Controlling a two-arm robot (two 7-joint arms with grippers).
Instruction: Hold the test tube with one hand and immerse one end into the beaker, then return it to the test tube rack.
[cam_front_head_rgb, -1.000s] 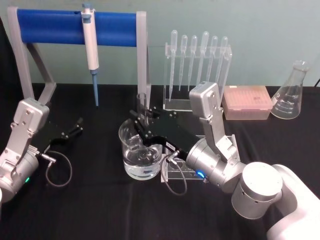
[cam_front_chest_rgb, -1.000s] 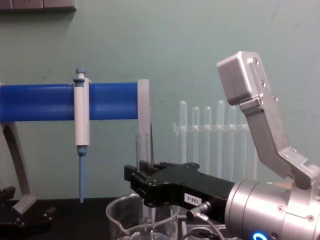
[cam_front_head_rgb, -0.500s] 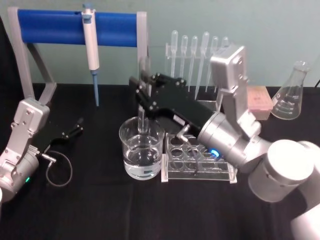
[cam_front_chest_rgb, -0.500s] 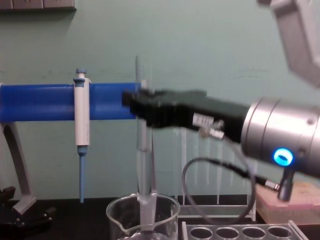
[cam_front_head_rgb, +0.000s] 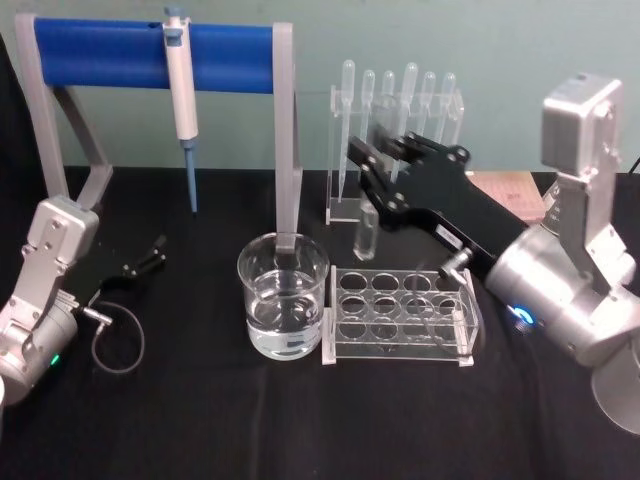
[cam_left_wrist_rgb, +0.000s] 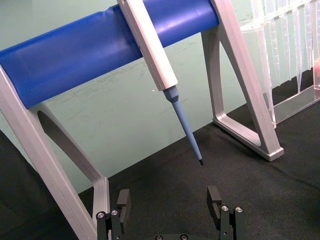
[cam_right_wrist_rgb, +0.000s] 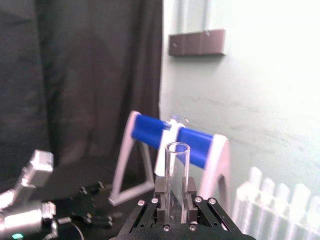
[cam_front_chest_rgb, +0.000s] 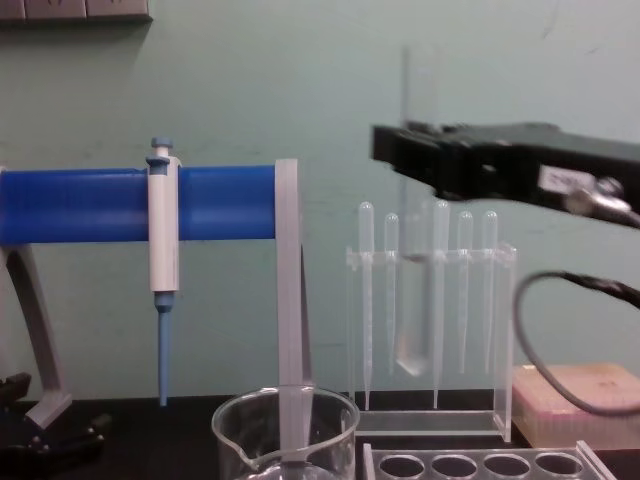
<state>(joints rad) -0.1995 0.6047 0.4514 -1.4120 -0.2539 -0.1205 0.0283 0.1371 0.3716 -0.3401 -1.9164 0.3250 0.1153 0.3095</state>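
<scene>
The test tube (cam_front_chest_rgb: 417, 290) hangs upright in the air, with my right gripper (cam_front_chest_rgb: 420, 160) shut on its upper part. Its round bottom (cam_front_head_rgb: 366, 240) is above the back of the clear rack (cam_front_head_rgb: 400, 318), to the right of the beaker. In the right wrist view the tube's open rim (cam_right_wrist_rgb: 177, 148) rises between the black fingers (cam_right_wrist_rgb: 161, 192). The beaker (cam_front_head_rgb: 283, 296), partly filled with clear liquid, stands on the black table left of the rack; its rim (cam_front_chest_rgb: 285, 408) is well below the tube. My left gripper (cam_front_head_rgb: 150, 255) rests open at the left, near the stand.
A blue-barred stand (cam_front_head_rgb: 150, 55) holds a white pipettor (cam_front_head_rgb: 183, 90) behind the beaker. A pipette holder (cam_front_head_rgb: 395, 130) stands behind the rack. A pink box (cam_front_head_rgb: 510, 185) and a conical flask (cam_front_head_rgb: 583, 185) sit at the back right. A cable loop (cam_front_head_rgb: 118, 345) lies by the left arm.
My right gripper has lifted the test tube out of the beaker and carried it to the right, so it now hangs over the rack. The left arm has not moved.
</scene>
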